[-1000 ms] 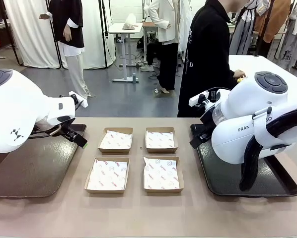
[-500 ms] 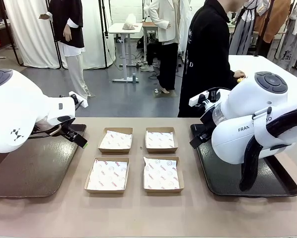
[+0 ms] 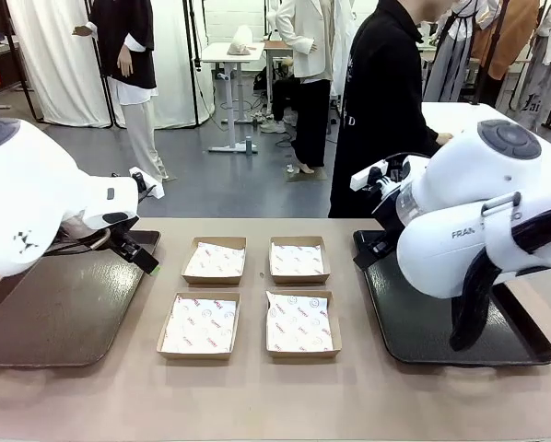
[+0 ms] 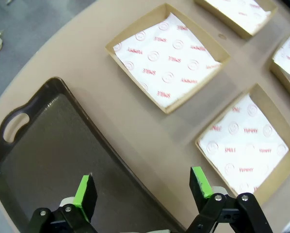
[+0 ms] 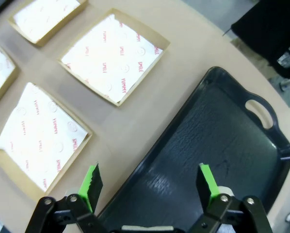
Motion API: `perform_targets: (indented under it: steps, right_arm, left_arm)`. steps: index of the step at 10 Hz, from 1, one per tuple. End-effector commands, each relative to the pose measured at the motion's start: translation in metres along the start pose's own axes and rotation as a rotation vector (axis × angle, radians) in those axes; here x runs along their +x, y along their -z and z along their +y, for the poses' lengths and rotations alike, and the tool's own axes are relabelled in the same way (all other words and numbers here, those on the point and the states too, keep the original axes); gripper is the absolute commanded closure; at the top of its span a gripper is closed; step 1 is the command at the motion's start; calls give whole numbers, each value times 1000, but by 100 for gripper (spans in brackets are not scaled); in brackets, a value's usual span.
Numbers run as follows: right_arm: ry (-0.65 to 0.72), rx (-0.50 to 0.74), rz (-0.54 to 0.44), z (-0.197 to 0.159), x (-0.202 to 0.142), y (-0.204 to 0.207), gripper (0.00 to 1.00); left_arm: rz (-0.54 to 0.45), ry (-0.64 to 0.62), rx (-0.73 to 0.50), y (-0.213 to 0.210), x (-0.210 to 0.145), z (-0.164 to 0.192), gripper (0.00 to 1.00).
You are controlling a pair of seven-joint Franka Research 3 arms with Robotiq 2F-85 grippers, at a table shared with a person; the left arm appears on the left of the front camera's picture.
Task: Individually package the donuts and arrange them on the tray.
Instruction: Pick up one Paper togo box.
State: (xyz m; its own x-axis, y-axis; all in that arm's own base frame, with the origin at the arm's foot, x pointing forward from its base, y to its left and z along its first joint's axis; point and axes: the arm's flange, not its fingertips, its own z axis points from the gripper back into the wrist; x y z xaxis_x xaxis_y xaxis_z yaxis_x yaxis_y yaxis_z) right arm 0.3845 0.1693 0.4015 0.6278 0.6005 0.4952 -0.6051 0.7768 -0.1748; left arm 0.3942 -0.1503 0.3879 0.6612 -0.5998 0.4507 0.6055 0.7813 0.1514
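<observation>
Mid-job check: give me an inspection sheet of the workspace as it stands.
Surface: beige tabletop.
Job's things: four square brown cardboard boxes in a two-by-two grid, each lined with white printed paper; dark plastic tray left, second dark plastic tray right.
Clutter: nothing seen.
End effectors: left end effector open over left tray's edge; right end effector open over right tray's edge.
Cables: black hose on right arm.
Surroundings: person in black at far side.

We work in a robotics lab hall: white robot arms (image 3: 478, 221) at our bench (image 3: 257, 396), curtains (image 3: 54, 64), standing desk (image 3: 231, 53), grey floor (image 3: 220, 184).
</observation>
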Motion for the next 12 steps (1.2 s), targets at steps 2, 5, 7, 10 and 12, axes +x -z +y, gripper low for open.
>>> perform_targets:
  steps: [2, 5, 7, 10, 12]
  right_arm:
    - [-24, 45, 132, 31, -103, -71, 0]
    - [-16, 97, 228, 46, -154, -96, 0]
    - [-17, -31, 246, 38, -157, -89, 0]
    - [-5, 73, 254, 12, -31, -107, 0]
    - [239, 316, 114, -17, -48, -115, 0]
  left_arm:
    - [136, 39, -120, -68, -112, -17, 0]
    - [157, 28, -220, -93, -157, -30, 0]
    - [187, 36, -205, -91, -39, 14, 0]
    - [187, 36, -205, -91, -39, 14, 0]
    - [201, 35, -207, -96, -41, 12, 0]
